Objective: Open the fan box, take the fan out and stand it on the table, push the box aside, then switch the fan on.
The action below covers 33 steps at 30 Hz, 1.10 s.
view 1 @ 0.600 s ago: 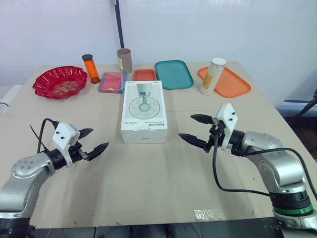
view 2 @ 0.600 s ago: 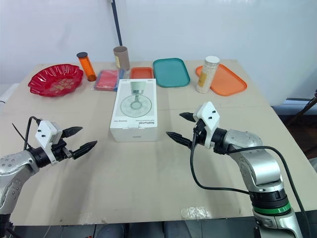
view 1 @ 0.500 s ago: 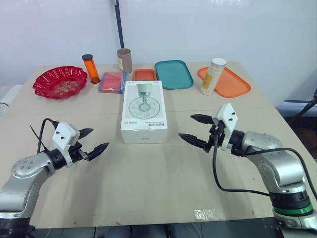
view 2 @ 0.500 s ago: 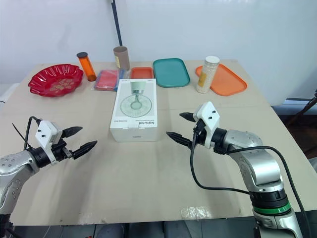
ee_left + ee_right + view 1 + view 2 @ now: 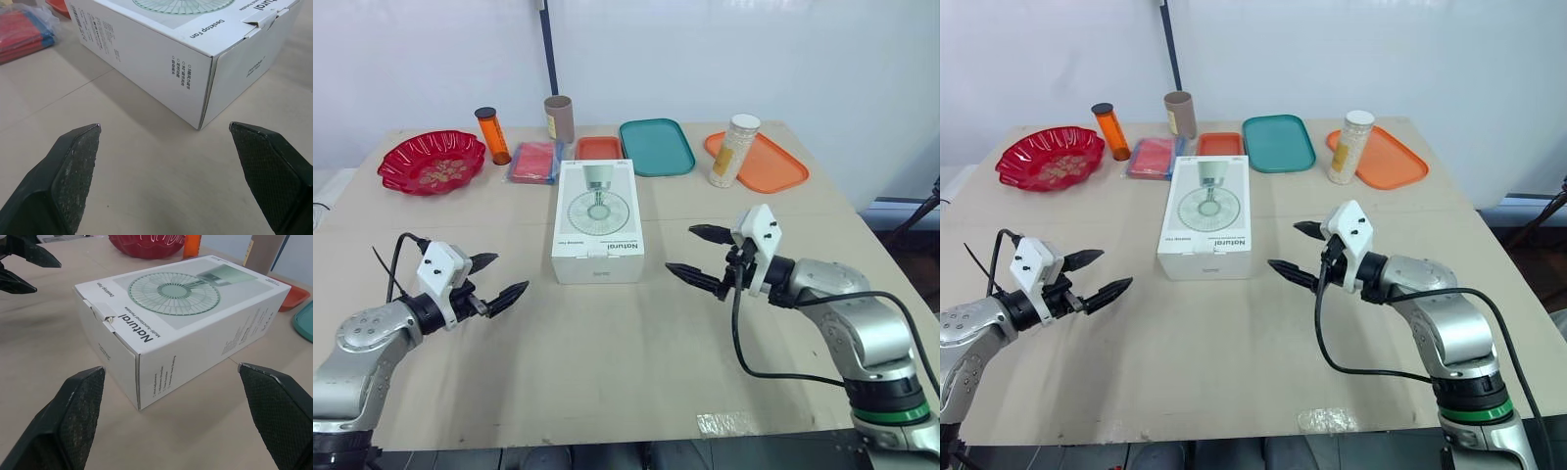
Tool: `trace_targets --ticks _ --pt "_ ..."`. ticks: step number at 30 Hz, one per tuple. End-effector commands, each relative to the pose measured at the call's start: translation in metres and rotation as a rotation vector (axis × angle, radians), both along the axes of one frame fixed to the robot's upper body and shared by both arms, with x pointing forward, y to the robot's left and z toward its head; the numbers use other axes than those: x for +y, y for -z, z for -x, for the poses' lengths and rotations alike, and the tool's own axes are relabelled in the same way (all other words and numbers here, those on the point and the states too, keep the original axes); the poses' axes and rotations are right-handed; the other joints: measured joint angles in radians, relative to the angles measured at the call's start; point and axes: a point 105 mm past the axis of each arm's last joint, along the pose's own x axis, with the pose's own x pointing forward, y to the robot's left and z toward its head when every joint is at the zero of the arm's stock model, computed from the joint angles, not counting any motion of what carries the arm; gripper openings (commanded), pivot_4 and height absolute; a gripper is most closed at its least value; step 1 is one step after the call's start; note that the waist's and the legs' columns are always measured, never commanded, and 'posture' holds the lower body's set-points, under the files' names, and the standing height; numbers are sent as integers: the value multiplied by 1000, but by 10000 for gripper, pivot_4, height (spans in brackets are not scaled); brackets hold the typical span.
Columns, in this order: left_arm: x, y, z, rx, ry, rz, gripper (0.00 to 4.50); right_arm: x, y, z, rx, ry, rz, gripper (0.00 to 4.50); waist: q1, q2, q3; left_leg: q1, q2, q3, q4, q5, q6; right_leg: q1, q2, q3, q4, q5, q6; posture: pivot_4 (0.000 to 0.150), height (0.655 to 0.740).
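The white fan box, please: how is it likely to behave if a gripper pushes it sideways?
Lying flat on its broad face, the fan box should slide on the table rather than tip. Its smooth cardboard walls look stiff but may dent under a hard poke. A push near one end would probably turn it.

Red bowl (image 5: 431, 162), orange bottle (image 5: 492, 135), brown tube (image 5: 558, 118), red packet (image 5: 535, 162), small orange dish (image 5: 599, 148), teal tray (image 5: 656, 147), orange tray (image 5: 781, 172) behind canister (image 5: 735, 150)

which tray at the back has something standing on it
None: a white-capped canister stands on the table just in front of the orange tray on the far right. The teal tray and small red tray carry nothing.
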Motion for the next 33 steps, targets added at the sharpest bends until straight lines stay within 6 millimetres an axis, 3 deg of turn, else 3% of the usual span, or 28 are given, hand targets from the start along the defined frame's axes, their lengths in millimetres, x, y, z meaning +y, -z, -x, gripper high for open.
trace_targets --ticks 1,6,10,13,20,28,33 --pt "1 -21 -2 -74 -5 -4 45000 3 -13 -3 -61 -4 7 44353 0 0 0 0 0 0 0 0 0 0 0 0 0 0 0 1500 7400" --pt "0 -31 -6 -97 18 43 45000 4 -22 -4 -98 6 12 44353 0 0 0 0 0 0 0 0 0 0 0 0 0 0 0 1500 7400" --pt "-5 -41 -13 -116 57 62 34208 6 -25 -5 -119 23 5 45000 0 0 0 0 0 0 0 0 0 0 0 0 0 0 0 1500 7400" --pt "-9 -47 -20 -135 87 65 23688 8 -26 -5 -132 40 2 45000 0 0 0 0 0 0 0 0 0 0 0 0 0 0 0 1500 7400" --pt "-44 -60 -66 -202 199 45 293 41 -28 -3 -186 -11 -6 45000 0 0 0 0 -1 0 1 0 0 0 0 0 0 0 0 1500 7400" --pt "-67 -38 -99 -175 250 -61 293 81 -25 -8 -226 -62 23 45000 -3 0 0 -1 -1 0 0 0 0 -2 0 -1 1 1 0 1500 7400" --pt "-73 -25 -103 -152 291 -106 293 94 -22 -12 -240 -102 61 45000 -1 -1 0 -1 -1 -1 2 0 0 -1 0 -1 1 1 0 1500 7400"
